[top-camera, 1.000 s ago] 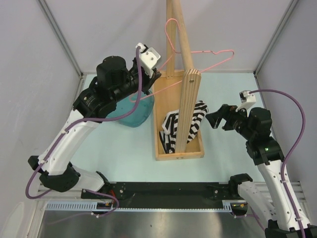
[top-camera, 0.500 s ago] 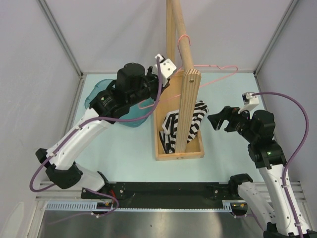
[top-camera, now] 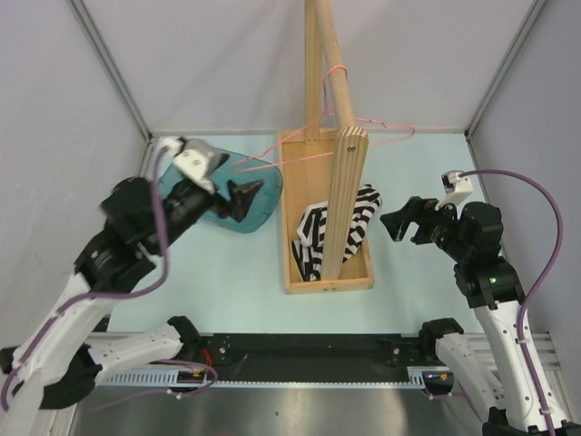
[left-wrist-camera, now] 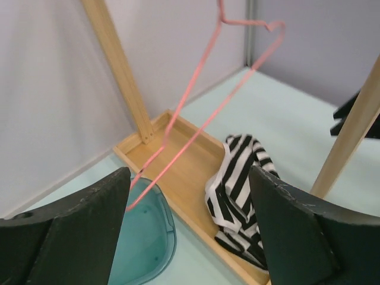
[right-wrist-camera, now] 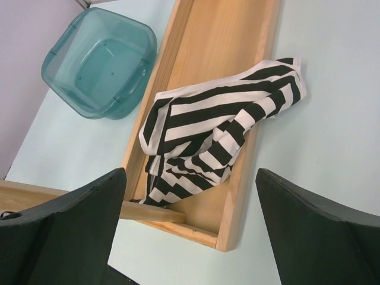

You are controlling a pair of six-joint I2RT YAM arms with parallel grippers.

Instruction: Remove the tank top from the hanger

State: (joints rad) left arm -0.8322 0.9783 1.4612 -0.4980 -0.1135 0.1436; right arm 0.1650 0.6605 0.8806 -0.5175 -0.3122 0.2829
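The tank top [top-camera: 314, 240] lies crumpled in a wooden tray [top-camera: 331, 282], off the hanger [left-wrist-camera: 196, 133]. One striped end drapes over the tray's right rim onto the counter [top-camera: 227, 263]. The hanger hangs bare by its hook from a rod [top-camera: 332, 54] that slopes up over the tray. It hangs tilted, and in the left wrist view its low corner seems to reach the rim of a teal tub [top-camera: 261, 205]. Whether it touches the rim cannot be told.

The counter is pale mint and closed in by plain grey-white walls [top-camera: 227, 64] with metal corner strips. The tray forms the base of a rack, and an upright [top-camera: 347, 200] standing in it hides the middle of the tank top from above.

The left arm bends up from the lower left. Its claw [top-camera: 243, 195] is held over the tub and points right toward the rack, with the fingers spread wide and nothing between them. The right arm rises from its base at the right. Its claw [top-camera: 399, 222] points left at the tank top from just beside the tray, also wide open and holding nothing.

The tub stands on the counter just left of the tray.
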